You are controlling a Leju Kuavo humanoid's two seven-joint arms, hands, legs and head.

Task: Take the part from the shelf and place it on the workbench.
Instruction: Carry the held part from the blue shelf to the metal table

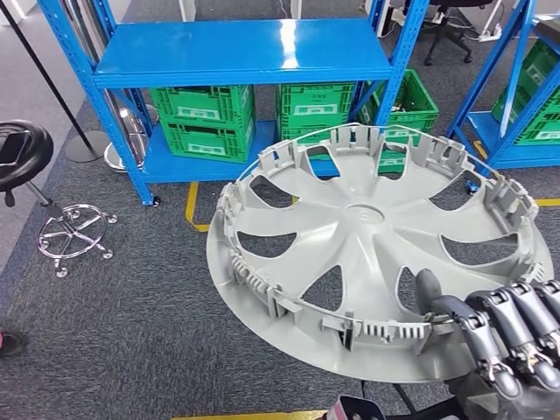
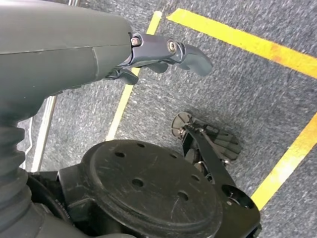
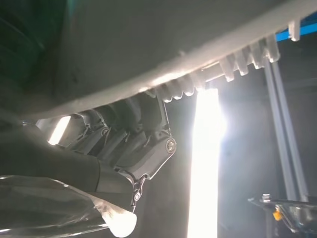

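From the head view I note, at nine o'clock, a black stool [image 1: 23,150] on a chrome wheeled base [image 1: 73,236], with open grey carpet [image 1: 132,324] between it and the held part. At eleven to twelve o'clock stands the blue shelf [image 1: 244,51]; its top deck is bare, and green crates [image 1: 205,118] sit on the lower deck. A yellow floor line [image 1: 192,206] runs along the shelf's front foot. A second blue shelf [image 1: 512,83] with more green crates stands at two o'clock.

The part, a grey wheel cover [image 1: 370,236], is off the shelf and held in the air, inner side up, tilted with its far rim higher. Its far rim overlaps the shelf's lower deck in my view; I cannot tell the gap.

My right hand [image 1: 508,337] grips the cover's near rim at five o'clock, dark fingers curled over the clip ring.

In the left wrist view, my left hand [image 2: 164,52] hangs over the carpet, fingers loosely extended, holding nothing.
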